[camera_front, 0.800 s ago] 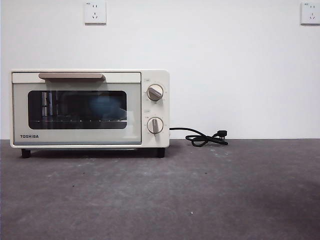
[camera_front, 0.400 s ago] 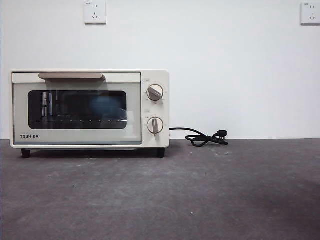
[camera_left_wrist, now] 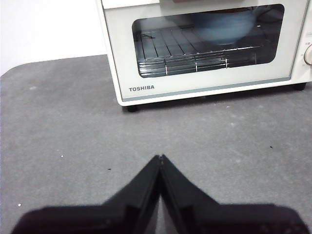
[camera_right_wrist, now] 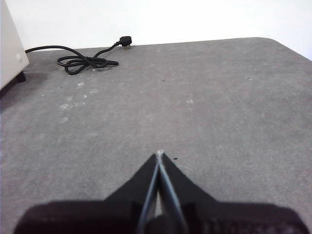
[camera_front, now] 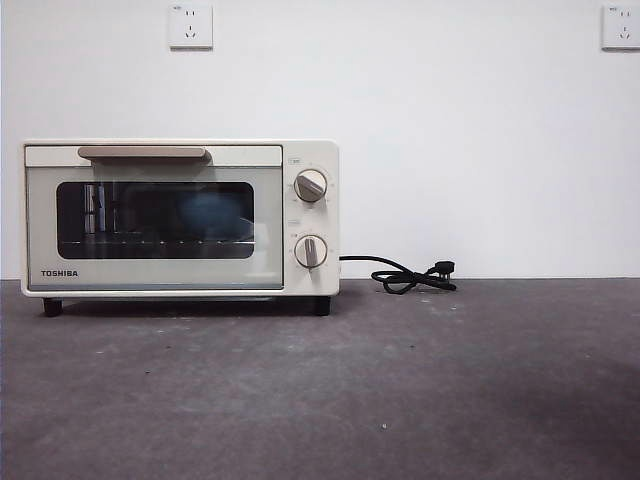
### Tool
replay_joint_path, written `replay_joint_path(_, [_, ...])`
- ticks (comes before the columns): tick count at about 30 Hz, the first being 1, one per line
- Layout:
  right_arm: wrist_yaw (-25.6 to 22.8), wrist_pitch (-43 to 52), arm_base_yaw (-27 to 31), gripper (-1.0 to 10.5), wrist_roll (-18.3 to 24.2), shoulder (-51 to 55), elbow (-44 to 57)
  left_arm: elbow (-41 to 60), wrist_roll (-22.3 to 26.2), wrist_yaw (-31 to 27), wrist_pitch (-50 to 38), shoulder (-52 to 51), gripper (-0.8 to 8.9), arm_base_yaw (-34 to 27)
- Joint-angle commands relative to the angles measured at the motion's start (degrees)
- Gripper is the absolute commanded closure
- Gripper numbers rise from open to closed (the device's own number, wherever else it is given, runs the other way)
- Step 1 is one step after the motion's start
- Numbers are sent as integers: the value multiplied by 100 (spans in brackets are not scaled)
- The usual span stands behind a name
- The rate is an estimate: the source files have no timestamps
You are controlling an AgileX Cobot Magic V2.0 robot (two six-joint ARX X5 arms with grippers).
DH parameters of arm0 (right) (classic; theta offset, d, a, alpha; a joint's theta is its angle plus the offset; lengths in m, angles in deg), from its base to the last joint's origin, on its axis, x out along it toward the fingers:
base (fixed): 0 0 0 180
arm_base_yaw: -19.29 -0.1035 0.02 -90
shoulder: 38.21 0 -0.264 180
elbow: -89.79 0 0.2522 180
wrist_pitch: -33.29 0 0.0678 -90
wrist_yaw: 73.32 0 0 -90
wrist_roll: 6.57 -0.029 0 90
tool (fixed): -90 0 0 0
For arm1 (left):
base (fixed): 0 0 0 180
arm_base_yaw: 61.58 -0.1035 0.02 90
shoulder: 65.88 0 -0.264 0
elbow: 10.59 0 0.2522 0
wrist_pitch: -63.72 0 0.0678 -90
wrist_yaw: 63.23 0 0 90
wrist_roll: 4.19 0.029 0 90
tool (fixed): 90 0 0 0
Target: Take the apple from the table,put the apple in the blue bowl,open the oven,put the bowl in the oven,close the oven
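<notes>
You've got the oven [camera_front: 180, 218] standing on the table [camera_front: 400, 390] w/ its door closed flat against the body; take it as your landmark. Through the dark glass you can make out the blue bowl [camera_left_wrist: 222, 28], blurry, sitting on the wire rack [camera_left_wrist: 190, 51] inside the oven, toward the knob side of the cavity. The apple can't be made out thru the glass, so can't tell if it's in the bowl. The bar handle [camera_front: 142, 152] runs along the top of the door, and the two knobs [camera_front: 310, 185] sit one above the other at the oven's control end. The black cord [camera_front: 405, 276] trails from that same side of the oven and lies coiled on the table near the wall, plug just beyond the coil. Your left gripper [camera_left_wrist: 160, 158] is in front of the oven door, well apart from it, jaws pressed together on nothing. Your right gripper [camera_right_wrist: 159, 155] is over bare table off the oven's cord side, jaws also together, holding nothing.
</notes>
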Motion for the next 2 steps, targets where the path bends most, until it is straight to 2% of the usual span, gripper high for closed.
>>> replay_joint_path(1, [-24,37,-9,945,-50,7,52,61,-46,20,-37,-2,817,9])
replay_joint_path(2, [-24,37,-9,945,-50,7,52,61,-46,20,-37,-2,817,9])
